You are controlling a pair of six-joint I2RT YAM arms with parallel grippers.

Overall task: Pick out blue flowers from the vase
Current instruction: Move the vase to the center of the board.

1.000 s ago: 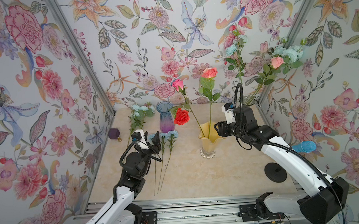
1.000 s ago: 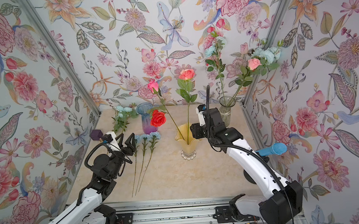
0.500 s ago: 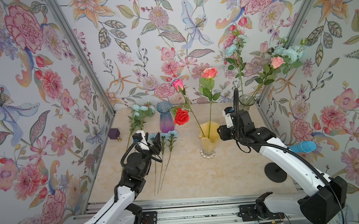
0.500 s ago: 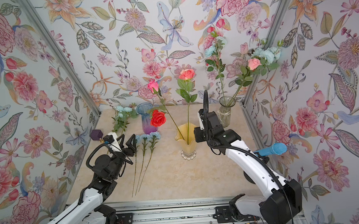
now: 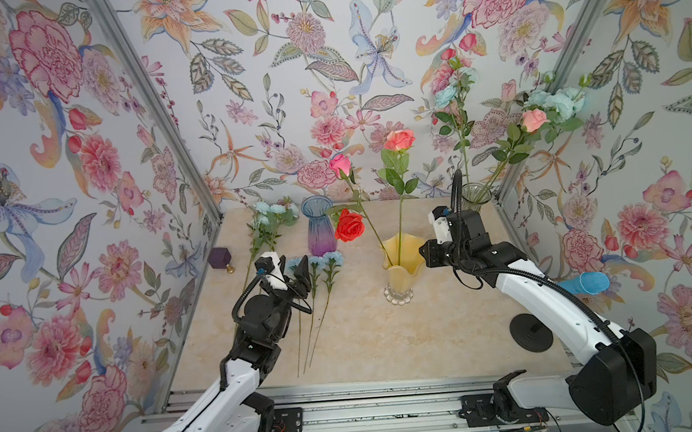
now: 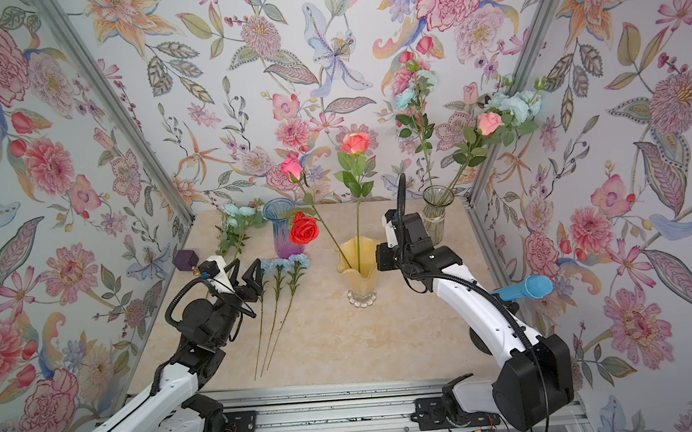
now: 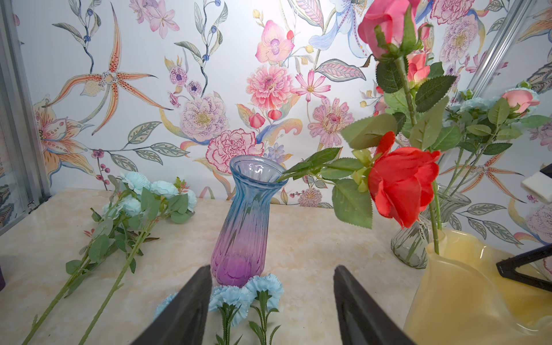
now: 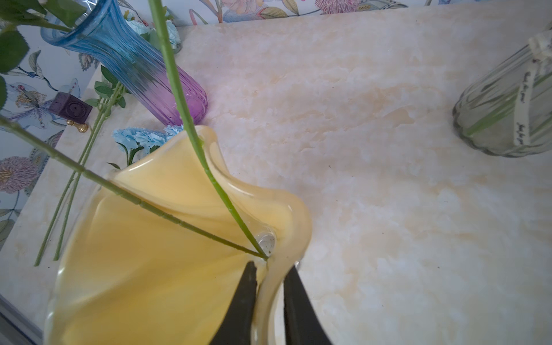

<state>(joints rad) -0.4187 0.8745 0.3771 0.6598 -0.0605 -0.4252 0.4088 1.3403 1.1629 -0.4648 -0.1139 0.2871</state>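
The blue flowers (image 5: 330,259) are pale sky-blue, ruffled blooms on long, thin green stems. They occupy 3 locations.

1. 3 single stems (image 6: 285,267) lie side by side on the bench (image 5: 386,335). Their heads rest just in front of the purple vase (image 5: 319,231) and their cut ends point toward the robot. Each stem carries 1 fringed head and a few narrow leaves.
2. 2 leafy sprays (image 5: 271,216) with several rounder heads lie flat on the bench beside the purple vase, on the side of the left wall.
3. Leafy stems stand in the clear vase (image 5: 475,194) at the back right corner. Their blue heads (image 5: 557,100) sit high against the wall, next to a pink rose (image 5: 534,119).

The left end effector (image 6: 245,274) hovers over the heads of the single stems with its fingers spread.

The right end effector (image 8: 273,267) pinches the rim of the yellow vase (image 5: 399,263), with 1 finger inside the wall and 1 outside. That vase stands near the bench centre and holds 2 rose stems.
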